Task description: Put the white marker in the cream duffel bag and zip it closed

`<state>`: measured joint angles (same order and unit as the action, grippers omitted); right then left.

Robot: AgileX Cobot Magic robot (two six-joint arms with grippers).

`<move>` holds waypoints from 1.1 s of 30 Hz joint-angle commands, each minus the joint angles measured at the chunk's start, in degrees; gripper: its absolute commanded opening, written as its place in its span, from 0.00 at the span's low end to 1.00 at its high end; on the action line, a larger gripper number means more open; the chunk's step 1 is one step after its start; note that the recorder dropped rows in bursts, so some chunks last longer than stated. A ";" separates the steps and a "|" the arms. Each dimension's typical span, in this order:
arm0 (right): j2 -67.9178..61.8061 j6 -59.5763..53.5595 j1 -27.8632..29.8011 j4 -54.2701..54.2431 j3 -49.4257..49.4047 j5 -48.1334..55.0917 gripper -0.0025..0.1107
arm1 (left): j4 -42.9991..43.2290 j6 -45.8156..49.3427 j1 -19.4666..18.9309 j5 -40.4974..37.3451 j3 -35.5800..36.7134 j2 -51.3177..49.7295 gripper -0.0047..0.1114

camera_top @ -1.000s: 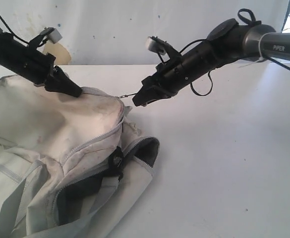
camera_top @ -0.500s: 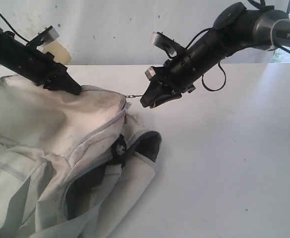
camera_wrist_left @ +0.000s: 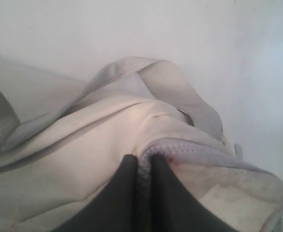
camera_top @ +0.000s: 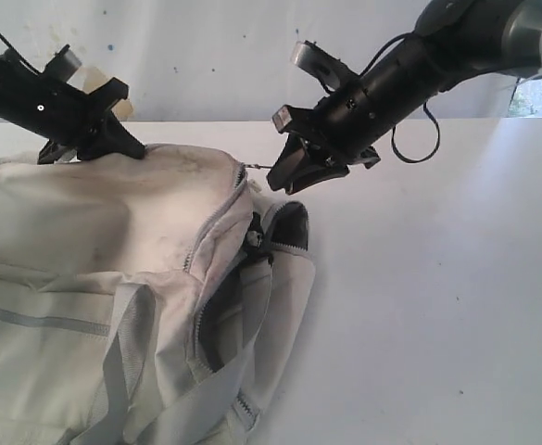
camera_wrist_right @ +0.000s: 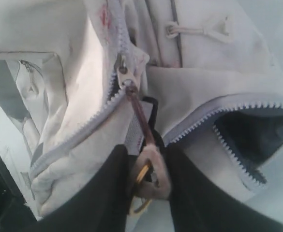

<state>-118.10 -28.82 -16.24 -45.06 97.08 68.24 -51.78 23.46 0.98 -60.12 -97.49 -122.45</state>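
Observation:
The cream duffel bag (camera_top: 113, 232) lies at the left of the white table. My left gripper (camera_top: 130, 146) is shut on the bag's grey zipper edge (camera_wrist_left: 142, 166) at the top rear. My right gripper (camera_top: 284, 178) is shut on the tan zipper pull tab (camera_wrist_right: 151, 174). A thin cord (camera_top: 258, 167) runs from the tab to the zipper slider (camera_wrist_right: 121, 67) at the bag's end corner. The main zipper looks closed up to that slider. A side pocket (camera_wrist_right: 252, 135) gapes open, dark inside. The white marker is out of view.
Bare white table (camera_top: 437, 297) stretches to the right of the bag. A pale wall (camera_top: 206, 56) stands behind. Grey webbing straps (camera_top: 127, 343) and a black buckle (camera_top: 253, 238) hang on the bag's near side. A cream object (camera_top: 94, 83) sits behind the left arm.
Both grippers have moved back, keeping their holds. The right one also rose and went right, and the bag's end has been pulled up and to the right.

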 commanded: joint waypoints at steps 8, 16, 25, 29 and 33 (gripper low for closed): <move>1.70 0.01 -2.88 -6.44 -2.75 1.73 0.02 | -5.22 -12.45 -3.16 11.53 0.12 0.49 0.04; 2.17 -2.11 -7.30 -13.77 -2.88 1.73 0.02 | -9.27 -17.63 -3.16 17.25 0.12 0.05 0.04; 2.73 7.12 -8.41 -3.78 -6.78 1.73 0.02 | -15.62 -22.05 -3.16 24.95 0.12 0.05 0.04; 3.14 8.03 -9.74 -2.98 -8.73 1.73 0.02 | -15.62 -22.31 -3.30 25.86 0.12 0.05 0.04; 3.37 8.03 -9.99 -1.55 -9.22 1.73 0.02 | -14.88 -20.91 -3.87 23.60 0.12 0.05 0.04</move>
<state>-115.68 -21.01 -26.03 -48.74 88.58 67.29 -64.25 2.27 -1.82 -38.96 -97.02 -122.77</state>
